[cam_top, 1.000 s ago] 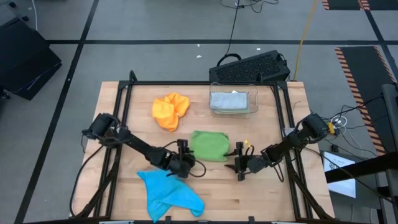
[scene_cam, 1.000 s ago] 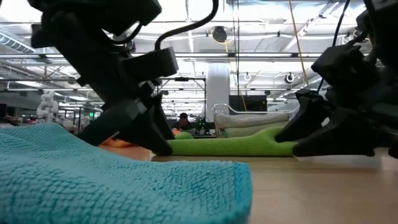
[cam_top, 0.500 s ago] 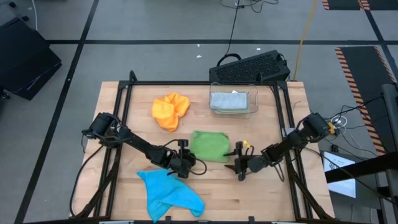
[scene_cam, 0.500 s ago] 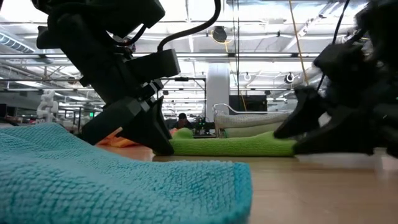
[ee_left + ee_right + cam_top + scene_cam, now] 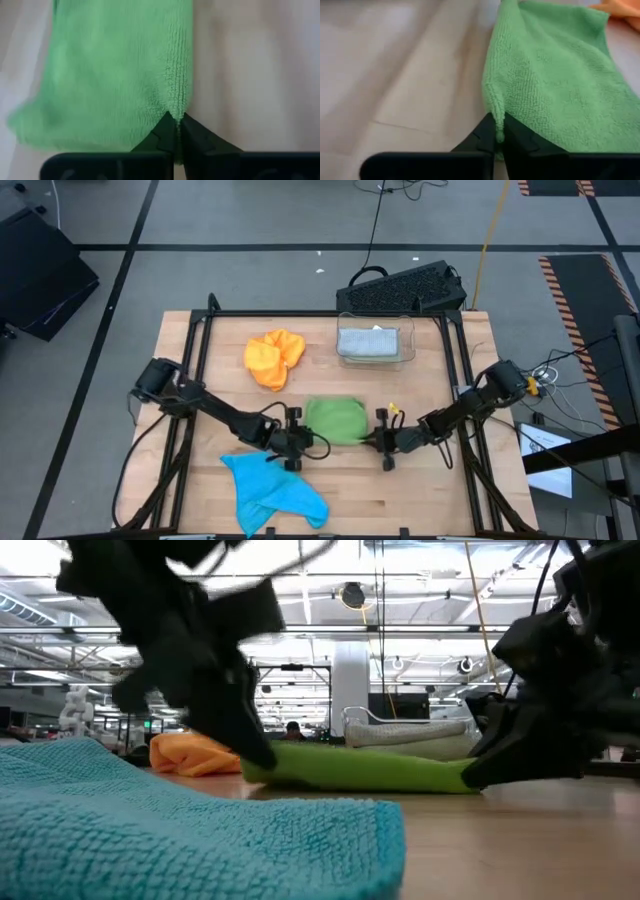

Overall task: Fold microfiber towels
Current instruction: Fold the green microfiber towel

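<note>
High view: wooden table (image 5: 420, 490), grey floor (image 5: 250, 220)

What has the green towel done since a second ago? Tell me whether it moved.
Yes. The green towel has shifted slightly toward the table's near edge, farther from the clear bin, now pinched by the left tool and right tool.

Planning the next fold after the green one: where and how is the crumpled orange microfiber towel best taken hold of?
Probably at the outer edges of the crumpled orange microfiber towel, coming down from above with one tool on each side. It lies bunched in a loose heap with no flat corner showing, so pinching two separate edge folds and pulling them apart should spread it.
</note>
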